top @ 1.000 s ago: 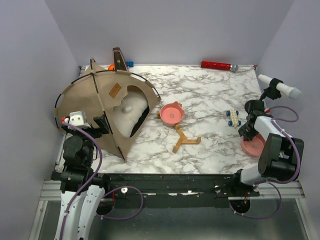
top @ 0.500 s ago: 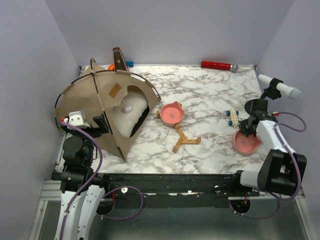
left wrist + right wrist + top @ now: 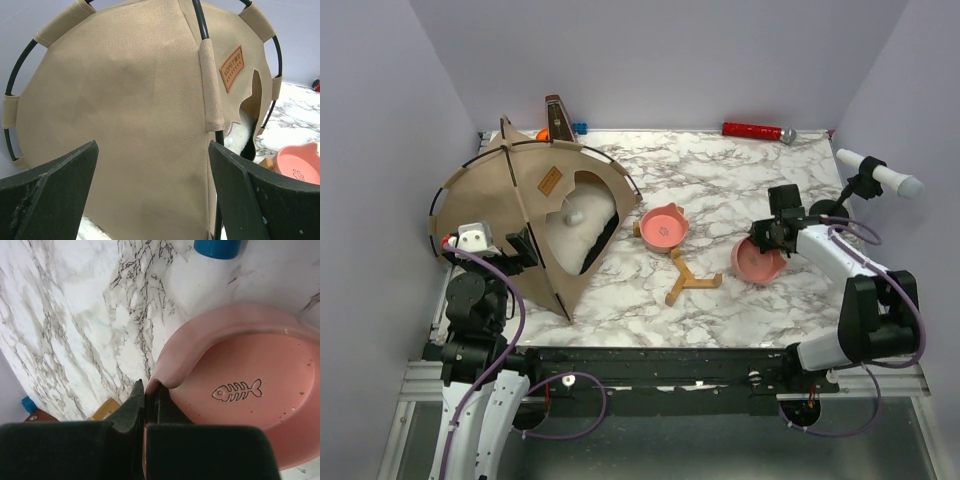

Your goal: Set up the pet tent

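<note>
While the pet tent (image 3: 520,215) stands upright at the left rear of the table (image 3: 720,180), doorway facing right and white pillow (image 3: 578,235) inside, the left gripper (image 3: 152,150) hangs just beside its near wall, jaws fully released, grasping nothing. The right gripper (image 3: 147,390) is clenched on the rim of a pink fish-print bowl (image 3: 235,390) at mid-right, well apart from the tent. A second pink bowl (image 3: 662,227) and a wooden Y-stand (image 3: 690,283) lie between.

Risks, as judged:
- The thin rim pinch may let the bowl slip.
- A forward push by the left arm could tip the tent or snag a pole.

Unclear:
- The tent's far side and pole ends are hidden.
- Cannot tell whether the held bowl is lifted or resting on the table.
</note>
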Robot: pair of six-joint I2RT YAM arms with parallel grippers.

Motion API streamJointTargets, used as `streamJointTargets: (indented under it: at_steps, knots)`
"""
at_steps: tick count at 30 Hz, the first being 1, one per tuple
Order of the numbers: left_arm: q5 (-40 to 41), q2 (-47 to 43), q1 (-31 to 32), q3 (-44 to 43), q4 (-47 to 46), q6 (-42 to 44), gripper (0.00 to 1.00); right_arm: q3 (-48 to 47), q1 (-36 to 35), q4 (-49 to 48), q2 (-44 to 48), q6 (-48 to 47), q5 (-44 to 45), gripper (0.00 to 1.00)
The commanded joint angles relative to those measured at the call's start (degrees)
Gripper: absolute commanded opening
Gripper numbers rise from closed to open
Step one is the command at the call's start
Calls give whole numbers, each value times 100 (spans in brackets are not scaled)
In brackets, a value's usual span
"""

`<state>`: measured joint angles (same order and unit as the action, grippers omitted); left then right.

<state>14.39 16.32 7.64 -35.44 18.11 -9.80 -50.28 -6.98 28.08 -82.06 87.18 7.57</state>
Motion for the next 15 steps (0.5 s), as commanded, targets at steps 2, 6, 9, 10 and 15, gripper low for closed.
streamJointTargets:
  at_steps: [2,6,9,10,15]
  knots:
    - [35,-68,18,53,-39,40,99,252,-288,-886,-607,952,50,3]
    - [22,-73,20,47,-35,22,99,422,-365,-1357,-810,643,177,17]
    - [26,-60,18,53,-23,22,99,427,-365,-1487,-948,292,72,35]
    - [37,-59,14,44,-22,30,99,430,-361,-1558,-984,114,35,42]
    - [79,-58,16,53,-14,49,99,333,-363,-1609,-956,-819,-83,72]
